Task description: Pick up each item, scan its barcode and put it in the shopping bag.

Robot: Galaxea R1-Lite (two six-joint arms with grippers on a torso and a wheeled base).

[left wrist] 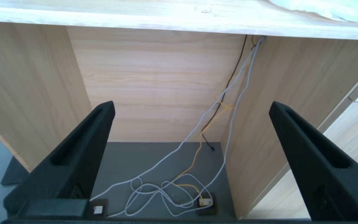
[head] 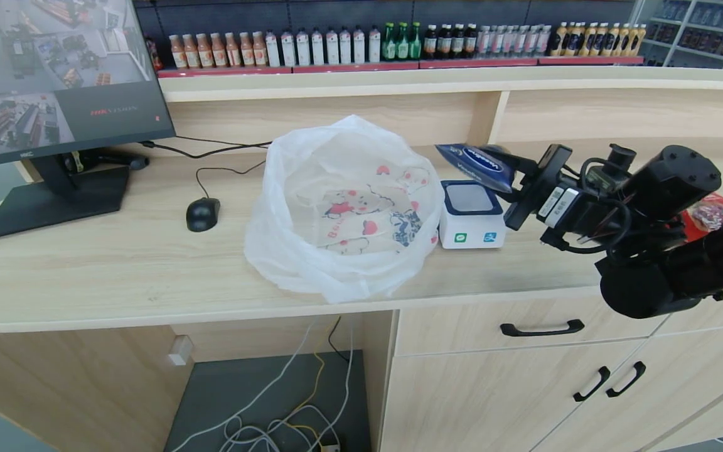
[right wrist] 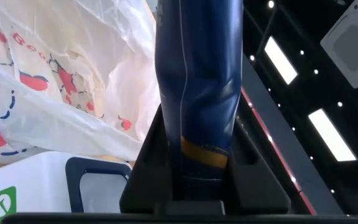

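My right gripper is shut on a blue packet, holding it just above the white barcode scanner on the counter. In the right wrist view the blue packet stands clamped between the two black fingers, with the scanner below and the shopping bag beside it. The white shopping bag with red and blue prints lies open on the counter, left of the scanner. My left gripper is open below the counter edge, with nothing between its fingers.
A red packet lies on the counter at the far right behind my right arm. A monitor and a black mouse stand at the left. Cables hang in the space under the counter. Drawers with black handles lie below.
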